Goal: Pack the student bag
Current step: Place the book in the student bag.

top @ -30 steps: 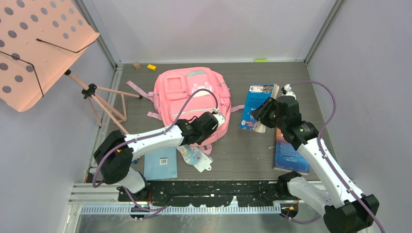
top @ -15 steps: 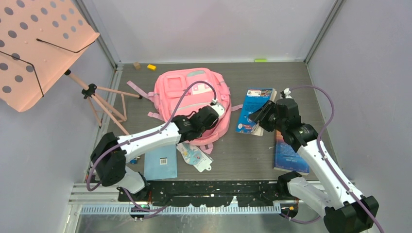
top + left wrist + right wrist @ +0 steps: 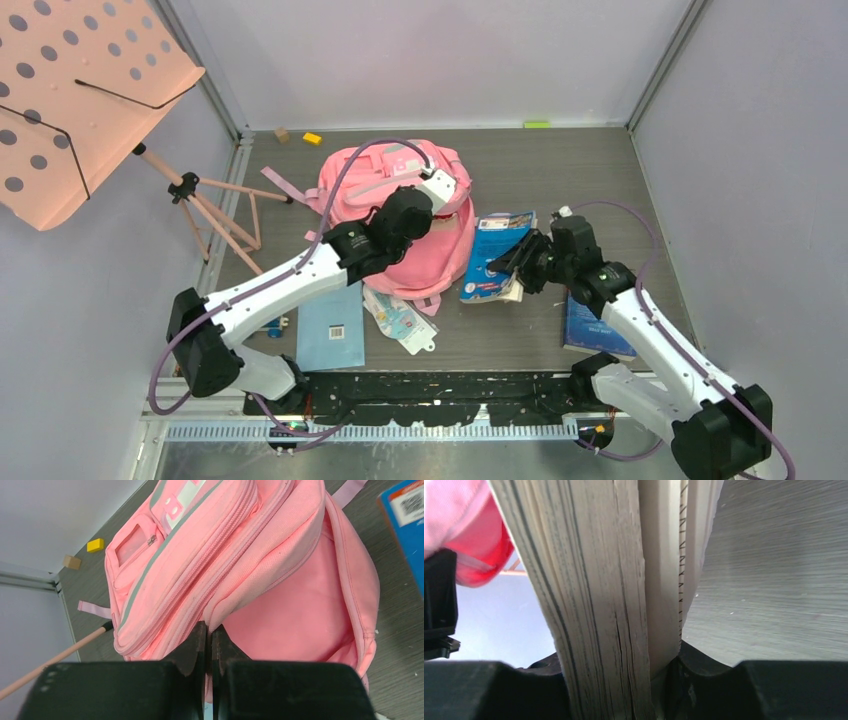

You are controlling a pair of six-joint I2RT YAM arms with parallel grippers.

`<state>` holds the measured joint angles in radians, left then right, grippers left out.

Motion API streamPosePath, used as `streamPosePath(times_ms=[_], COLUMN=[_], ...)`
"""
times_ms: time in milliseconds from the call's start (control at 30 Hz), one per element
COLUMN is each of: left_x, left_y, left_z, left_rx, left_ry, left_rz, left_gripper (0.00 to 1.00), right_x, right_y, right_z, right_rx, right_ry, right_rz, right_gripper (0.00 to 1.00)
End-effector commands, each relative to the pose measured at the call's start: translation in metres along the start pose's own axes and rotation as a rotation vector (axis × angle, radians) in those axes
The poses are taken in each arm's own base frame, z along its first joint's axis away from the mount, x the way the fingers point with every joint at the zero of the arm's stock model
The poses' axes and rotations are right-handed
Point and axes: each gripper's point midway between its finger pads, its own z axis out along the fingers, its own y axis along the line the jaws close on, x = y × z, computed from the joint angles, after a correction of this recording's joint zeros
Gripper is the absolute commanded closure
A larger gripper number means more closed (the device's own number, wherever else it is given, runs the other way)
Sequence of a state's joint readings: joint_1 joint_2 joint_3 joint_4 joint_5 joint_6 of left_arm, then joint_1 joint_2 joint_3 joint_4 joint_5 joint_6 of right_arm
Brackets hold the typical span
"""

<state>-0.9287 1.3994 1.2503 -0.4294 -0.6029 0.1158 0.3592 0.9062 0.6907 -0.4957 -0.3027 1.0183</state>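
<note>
The student bag [image 3: 450, 250] lies in the middle of the table [image 3: 600, 160], its mouth gaping toward 3 o'clock. The left gripper [image 3: 209, 630] is clenched on the upper lip of that mouth, holding it raised. At the bag's 3 o'clock, the right gripper [image 3: 518, 268] grasps a thick blue book [image 3: 490, 250]

You have a white-shelled left arm [image 3: 285, 286] and a white-shelled right arm [image 3: 655, 340] with black joints, a matte black left gripper [image 3: 207, 640], and a thin purple cable [image 3: 385, 143] along each arm.
</note>
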Motion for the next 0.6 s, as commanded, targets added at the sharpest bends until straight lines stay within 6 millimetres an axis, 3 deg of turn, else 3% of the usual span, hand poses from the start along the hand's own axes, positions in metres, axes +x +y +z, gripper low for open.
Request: streamPosePath(times_ms=[0,100,133,167,200,233,267,300,567], left_x=[-0.056,-0.056,-0.057,-0.059,-0.059,-0.059,-0.060,-0.060,-0.057], left_y=[0.021,0.018,0.016,0.016,0.016,0.015,0.015,0.014,0.008], left_z=[-0.019,-0.022,-0.024,-0.027,-0.029,-0.031,-0.032,-0.033,-0.037], left_rx=[0.001,0.048,0.064,0.075,0.083,0.091,0.097,0.105,0.144], left_ry=[-0.197,-0.210,-0.217,-0.226,-0.231,-0.236,-0.241,-0.246,-0.249], left_rz=[-0.151,-0.181,-0.189,-0.198,-0.208,-0.213,-0.217,-0.221,-0.231], left_gripper=[1.00,1.00,1.00,1.00,1.00,1.00,1.00,1.00,1.00], right_x=[0.010,0.015,0.015,0.015,0.013,0.012,0.007,0.006,-0.039], right_y=[0.070,0.084,0.098,0.097,0.112,0.109,0.123,0.120,0.152], right_z=[0.005,0.027,0.030,0.043,0.046,0.061,0.063,0.077,0.121], right_rx=[-0.229,-0.239,-0.282,-0.267,-0.316,-0.296,-0.337,-0.316,-0.446], right_ry=[0.024,0.025,0.021,0.028,0.015,0.018,0.004,0.005,-0.189], right_rz=[-0.022,-0.009,-0.016,0.005,-0.002,0.011,0.005,0.013,0.077], right_gripper=[1.00,1.00,1.00,1.00,1.00,1.00,1.00,1.00,1.00])
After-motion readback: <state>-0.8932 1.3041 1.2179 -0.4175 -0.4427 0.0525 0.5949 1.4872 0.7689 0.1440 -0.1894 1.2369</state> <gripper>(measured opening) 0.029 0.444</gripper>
